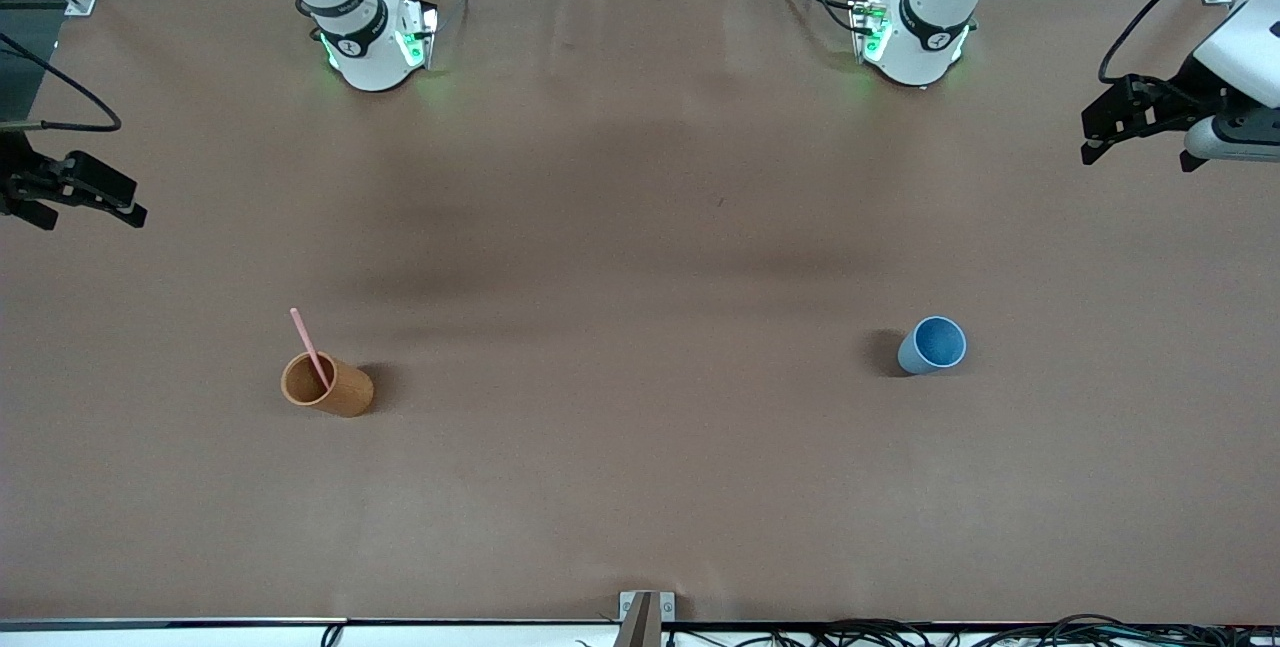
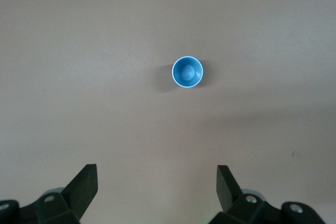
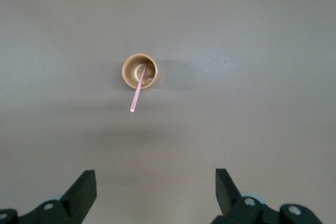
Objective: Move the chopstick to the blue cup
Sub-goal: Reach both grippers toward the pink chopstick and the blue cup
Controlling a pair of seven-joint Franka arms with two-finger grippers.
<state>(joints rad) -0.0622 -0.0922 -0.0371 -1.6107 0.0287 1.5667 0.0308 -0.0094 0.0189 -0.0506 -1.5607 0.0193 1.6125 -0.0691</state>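
A pale pink chopstick [image 1: 308, 344] stands tilted in an orange-brown cup [image 1: 328, 385] toward the right arm's end of the table; both also show in the right wrist view, the chopstick [image 3: 137, 92] in the cup [image 3: 140, 70]. The blue cup [image 1: 932, 345] stands upright and empty toward the left arm's end, and shows in the left wrist view [image 2: 187, 72]. My right gripper [image 1: 118, 205] is open, high over the table's edge at the right arm's end, and shows in its wrist view [image 3: 156, 182]. My left gripper [image 1: 1100, 142] is open, high over the left arm's end, and shows in its wrist view [image 2: 156, 179]. Both hold nothing.
The brown table cover [image 1: 640, 257] is bare between the two cups. The arm bases [image 1: 375, 42] [image 1: 915, 37] stand at the table's back edge. A small bracket [image 1: 645, 612] sits at the front edge, with cables along it.
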